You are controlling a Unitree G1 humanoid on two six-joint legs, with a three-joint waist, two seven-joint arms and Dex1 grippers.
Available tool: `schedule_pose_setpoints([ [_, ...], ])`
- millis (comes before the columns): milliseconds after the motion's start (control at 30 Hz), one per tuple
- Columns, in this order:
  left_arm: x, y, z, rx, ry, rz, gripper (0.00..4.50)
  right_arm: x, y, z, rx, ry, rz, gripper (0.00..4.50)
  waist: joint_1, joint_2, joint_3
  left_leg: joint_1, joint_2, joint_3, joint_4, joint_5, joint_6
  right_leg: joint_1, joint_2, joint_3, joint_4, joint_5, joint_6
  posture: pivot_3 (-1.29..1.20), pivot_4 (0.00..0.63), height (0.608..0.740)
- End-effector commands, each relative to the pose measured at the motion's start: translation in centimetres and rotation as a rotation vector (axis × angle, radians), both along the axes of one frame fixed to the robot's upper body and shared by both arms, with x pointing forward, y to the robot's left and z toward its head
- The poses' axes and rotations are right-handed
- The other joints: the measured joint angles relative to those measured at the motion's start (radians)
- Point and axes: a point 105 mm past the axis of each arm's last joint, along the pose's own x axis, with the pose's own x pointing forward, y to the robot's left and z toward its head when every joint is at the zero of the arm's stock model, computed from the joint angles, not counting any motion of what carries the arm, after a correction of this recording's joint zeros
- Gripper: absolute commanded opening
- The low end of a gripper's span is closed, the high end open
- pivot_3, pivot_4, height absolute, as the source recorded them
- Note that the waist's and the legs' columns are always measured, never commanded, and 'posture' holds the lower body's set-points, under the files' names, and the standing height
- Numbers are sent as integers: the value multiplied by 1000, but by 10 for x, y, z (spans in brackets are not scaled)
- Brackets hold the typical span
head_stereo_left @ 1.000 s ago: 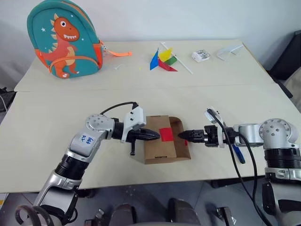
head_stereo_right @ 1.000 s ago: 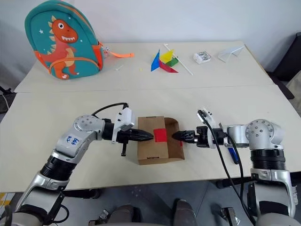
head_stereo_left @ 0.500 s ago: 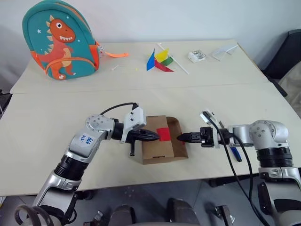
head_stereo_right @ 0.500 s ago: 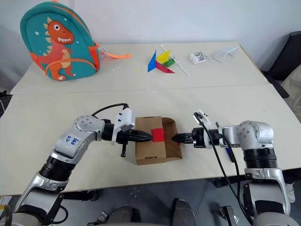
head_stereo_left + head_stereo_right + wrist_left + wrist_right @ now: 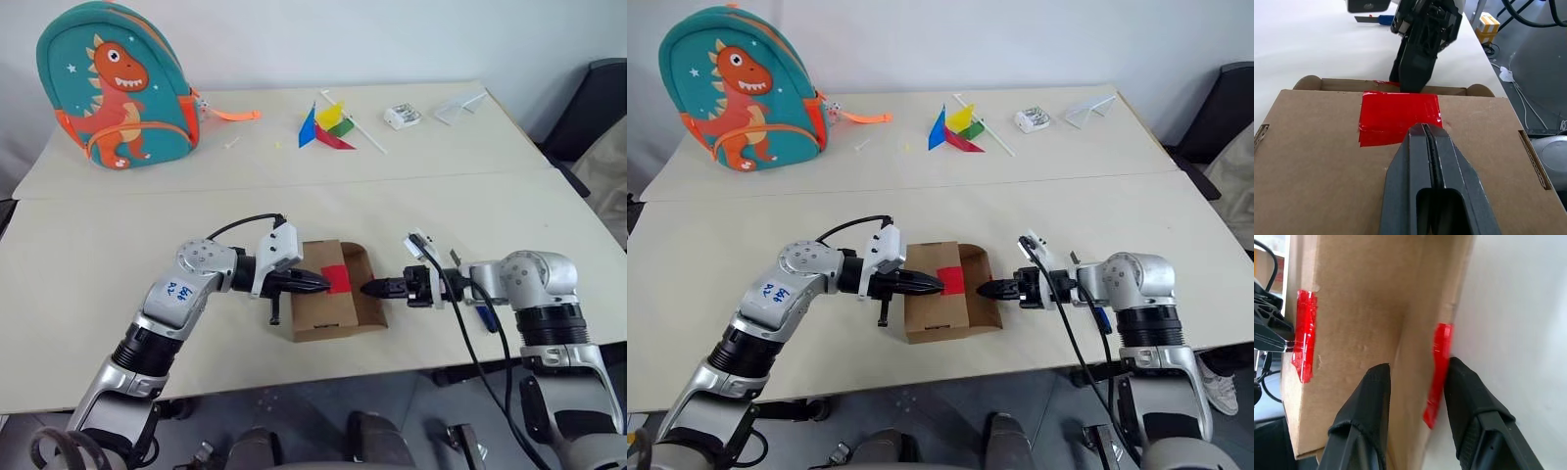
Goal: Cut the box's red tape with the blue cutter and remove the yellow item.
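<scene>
Box [image 5: 323, 299] interior visible beside taped flap.

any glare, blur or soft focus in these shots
Left wrist view: the red tape shows glossy highlights, and the background past the box is soft. Right wrist view: the table looks washed out white. Head views: even light, soft shadows under the box.

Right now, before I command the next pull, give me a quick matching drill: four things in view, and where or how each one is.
Things:
1. left gripper
2. right gripper
3. blue cutter
4. backpack

States:
A. far table corner
B. shut, tip on box top by red tape
C. fingers astride the opened flap
D. on table beside right arm

Pairs: 1-B, 2-C, 3-D, 4-A
</scene>
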Motion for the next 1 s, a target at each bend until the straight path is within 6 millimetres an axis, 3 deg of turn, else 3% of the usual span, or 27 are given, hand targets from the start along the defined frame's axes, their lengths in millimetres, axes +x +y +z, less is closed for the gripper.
schedule_pose_setpoints([
  [33, -3, 2, -10, 24, 27, 6, 0, -15, 15, -31, -45, 113, 59, 1732, 0, 0, 0, 0, 0, 0, 0, 0, 0, 0, 0, 0, 0, 0, 0, 0, 150, 740],
  [267, -2, 4, -11, 24, 26, 15, 0, -15, 16, -31, -42, 111, 71, 1732, 0, 0, 0, 0, 0, 0, 0, 0, 0, 0, 0, 0, 0, 0, 0, 0, 150, 740],
  [433, -1, 6, -11, 22, 22, 24, 0, -13, 18, -28, -39, 87, 72, 159, 0, -4, -2, 0, 0, 0, 0, 0, 0, 0, 0, 0, 1, 0, 0, 0, 150, 740],
  [467, -1, 6, -11, 21, 22, 25, 0, -12, 19, -27, -38, 81, 69, 35, 0, -6, -4, 1, 0, -1, 0, 0, -1, 0, 0, 0, 1, 0, 0, 0, 150, 740],
  [667, 0, 5, -11, 12, 17, 35, 0, -8, 15, -18, -72, 34, 52, 35, 1, -7, -6, 0, 1, 0, 0, 0, -1, 0, 0, 0, 1, 0, -1, 0, 150, 740],
  [1000, 16, 5, -14, -37, -11, 134, 0, -1, -1, 33, -140, -105, 6, 35, 13, -2, -4, -2, 1, 0, 1, 0, -1, -2, 0, 0, 1, 0, -1, 0, 150, 740],
])
